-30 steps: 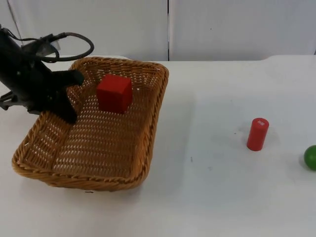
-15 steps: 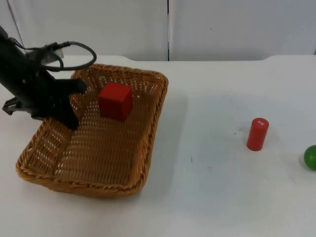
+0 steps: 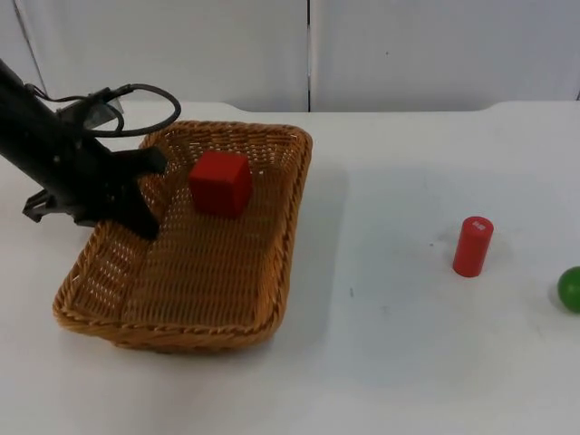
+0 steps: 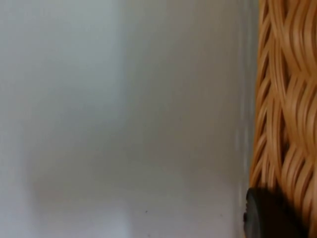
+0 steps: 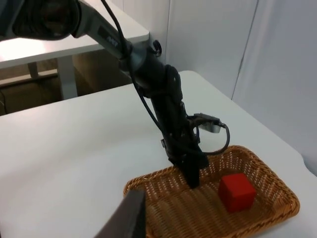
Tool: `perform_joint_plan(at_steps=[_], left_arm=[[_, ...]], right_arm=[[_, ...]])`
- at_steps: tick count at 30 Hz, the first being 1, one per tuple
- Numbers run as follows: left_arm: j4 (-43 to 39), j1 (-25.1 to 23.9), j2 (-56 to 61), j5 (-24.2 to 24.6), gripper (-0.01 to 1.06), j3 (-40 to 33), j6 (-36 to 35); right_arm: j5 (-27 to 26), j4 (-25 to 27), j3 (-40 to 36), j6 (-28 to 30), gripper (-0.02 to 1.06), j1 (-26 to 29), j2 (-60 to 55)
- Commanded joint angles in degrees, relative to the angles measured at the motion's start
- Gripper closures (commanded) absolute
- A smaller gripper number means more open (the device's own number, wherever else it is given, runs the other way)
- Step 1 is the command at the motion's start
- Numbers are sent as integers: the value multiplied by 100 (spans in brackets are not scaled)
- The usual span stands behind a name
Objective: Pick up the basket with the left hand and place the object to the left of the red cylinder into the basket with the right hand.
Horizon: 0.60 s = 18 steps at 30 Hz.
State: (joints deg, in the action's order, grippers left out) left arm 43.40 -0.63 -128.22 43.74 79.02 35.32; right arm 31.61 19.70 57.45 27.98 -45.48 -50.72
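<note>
- The table (image 3: 408, 362) is white and ends at a grey wall on the far side; the task's things sit well apart on it.
- The basket (image 3: 195, 299) is on the left side, a wide woven wicker tray. I judge it light and fairly stiff, though the weave may flex, so a pinch on the rim is the sensible hold; with the load inside it could tip toward the unheld side.
- The left pincer (image 3: 145, 195) reaches over the basket's left rim, one finger inside and one outside, closed on the wicker wall. In the left wrist view the weave (image 4: 287, 99) lies right against a black fingertip.
- The red block (image 3: 219, 183) already lies inside the basket at its far end. It looks rigid, flat-faced and light, easy to take by two opposite faces.
- The red cylinder (image 3: 472, 246) stands upright on the right side, with bare table to its left.
- The green ball (image 3: 570, 289) lies just right of the cylinder, at the edge.
- The right pincer (image 5: 130, 218) waits high above the table; I cannot tell how far open it is.
</note>
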Motion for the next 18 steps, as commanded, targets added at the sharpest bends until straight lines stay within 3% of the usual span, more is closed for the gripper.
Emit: perform_joint_plan(at_steps=[1, 18], left_arm=[[216, -9, -2, -10, 105, 63, 93], [98, -9, -83, 120, 105, 186, -34]], right_arm=[[-144, -14, -12, 7, 0, 20, 27], [-143, -14, -12, 7, 0, 20, -1]])
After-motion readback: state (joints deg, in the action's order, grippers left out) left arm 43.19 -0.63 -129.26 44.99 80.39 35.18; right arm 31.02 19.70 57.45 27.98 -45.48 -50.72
